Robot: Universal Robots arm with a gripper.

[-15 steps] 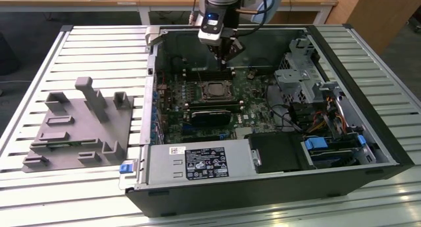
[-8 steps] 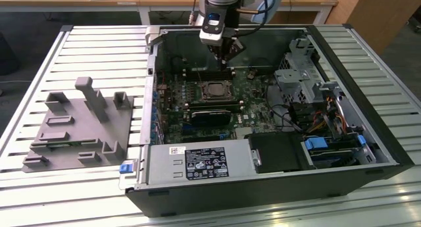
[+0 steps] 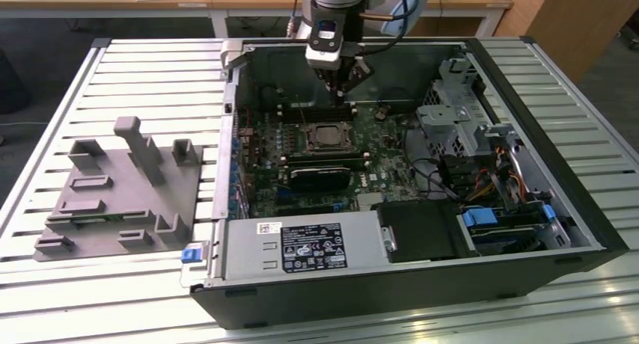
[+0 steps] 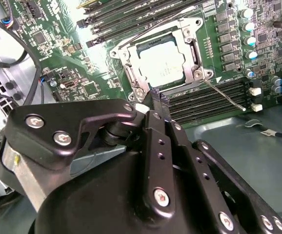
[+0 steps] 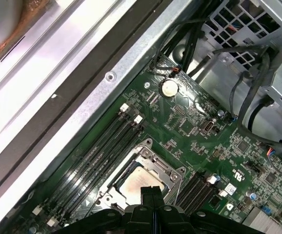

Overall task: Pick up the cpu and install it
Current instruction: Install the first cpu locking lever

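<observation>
We've got the cpu [image 4: 161,59] already sitting in the socket [image 4: 158,61] mid-board, claw [image 4: 153,102] clenched empty just above its far edge, so our worry is a fingertip clipping the loose lever [image 4: 224,95] or nudging the chip crooked.

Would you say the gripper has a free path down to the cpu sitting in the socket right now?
Probably yes. The gripper hangs above the motherboard beside the socket, and the cpu lies uncovered inside the open metal frame, with no cable across it.
</observation>
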